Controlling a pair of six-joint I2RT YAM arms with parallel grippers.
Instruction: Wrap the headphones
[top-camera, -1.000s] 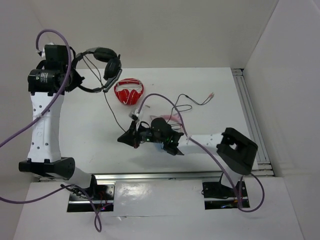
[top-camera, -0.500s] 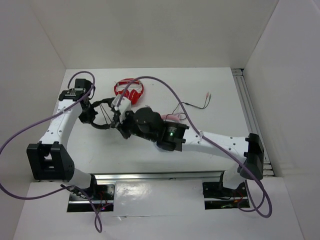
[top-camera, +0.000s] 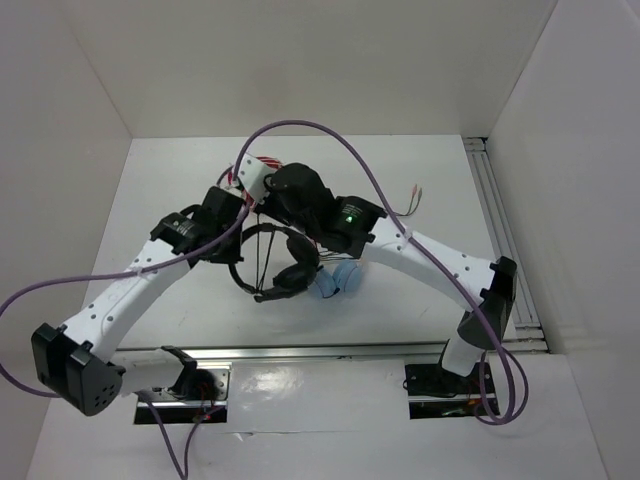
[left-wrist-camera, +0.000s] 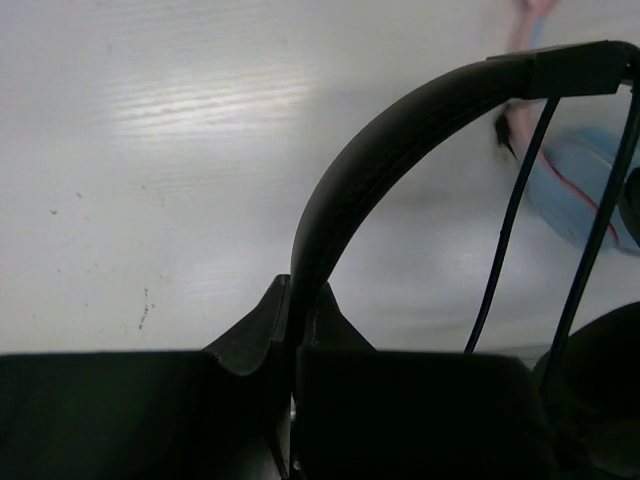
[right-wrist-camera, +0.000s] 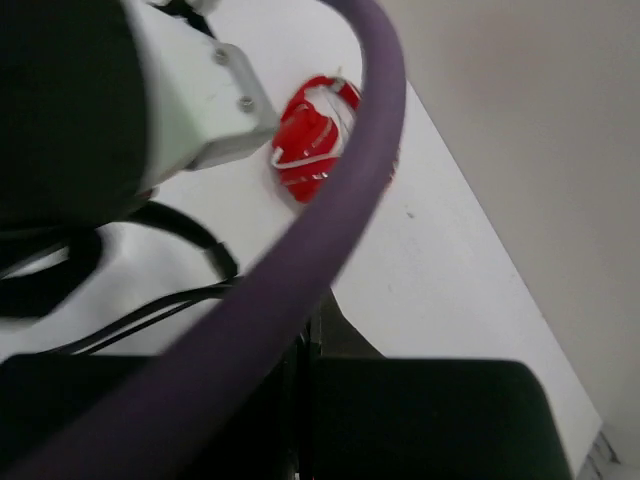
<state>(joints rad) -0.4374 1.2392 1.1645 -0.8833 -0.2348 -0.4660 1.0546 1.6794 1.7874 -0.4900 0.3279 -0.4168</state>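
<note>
- The left gripper (left-wrist-camera: 293, 322) pinches the headphones (left-wrist-camera: 400, 120) by the band.
- The right gripper (right-wrist-camera: 308, 335) has its fingers pressed together. I cannot tell if it holds the cord (left-wrist-camera: 508, 225).
- This looks like the winding step. Next, loop the cord round the band.

On my screen the headphones (left-wrist-camera: 400, 122) show a black headband with a matt, slightly soft-looking skin. The table (left-wrist-camera: 150, 120) under them is a smooth white board with a mild shine and a few small dark specks. The red-and-white headphones (right-wrist-camera: 305, 135) look to me like hard glossy plastic, the purple cable (right-wrist-camera: 340, 235) is smooth and half-matt like rubber, the left arm (top-camera: 120, 300) wears white matt plastic shells, and the rail (top-camera: 500, 220) seems to be pale ribbed metal.
</note>
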